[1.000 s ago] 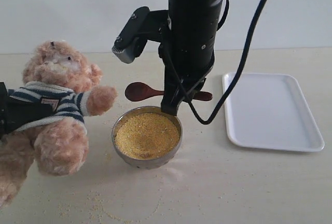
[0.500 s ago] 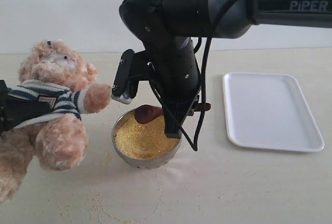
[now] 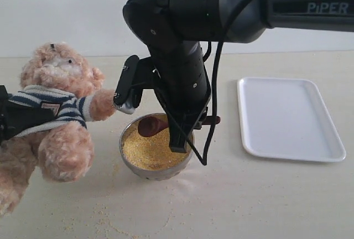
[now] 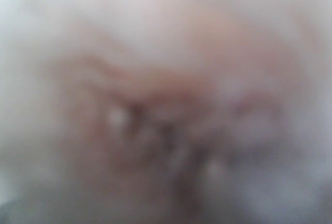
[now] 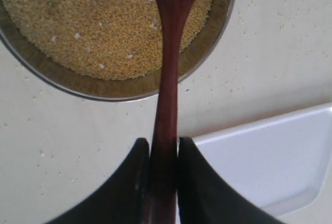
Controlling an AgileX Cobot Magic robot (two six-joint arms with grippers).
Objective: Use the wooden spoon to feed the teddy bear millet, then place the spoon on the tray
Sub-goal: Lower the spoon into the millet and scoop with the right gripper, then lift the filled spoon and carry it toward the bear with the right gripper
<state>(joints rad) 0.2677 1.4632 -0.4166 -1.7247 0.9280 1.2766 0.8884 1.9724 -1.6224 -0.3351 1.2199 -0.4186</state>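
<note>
The teddy bear (image 3: 61, 139) leans at the left, its paw reaching toward the metal bowl (image 3: 126, 159) of millet (image 3: 149, 151). My left gripper (image 3: 8, 120) is a black shape clamped across the bear's striped shirt; the left wrist view shows only blurred fur (image 4: 166, 99). My right gripper (image 3: 185, 129) hangs beside the bowl, shut on the handle of the wooden spoon (image 3: 149, 125). The spoon's oval end dips into the far part of the millet. In the right wrist view the fingers (image 5: 139, 162) pinch the spoon handle (image 5: 168, 53) above the table beside the bowl. The white tray (image 3: 290, 117) lies at the right.
Loose millet specks (image 3: 110, 217) lie scattered on the beige table in front of the bowl and bear. The tray sits well to the right of the bowl. A pale wall closes the back.
My right arm has swung down and tipped the spoon from level above the bowl's far rim into the millet. The bear has shifted slightly left.
</note>
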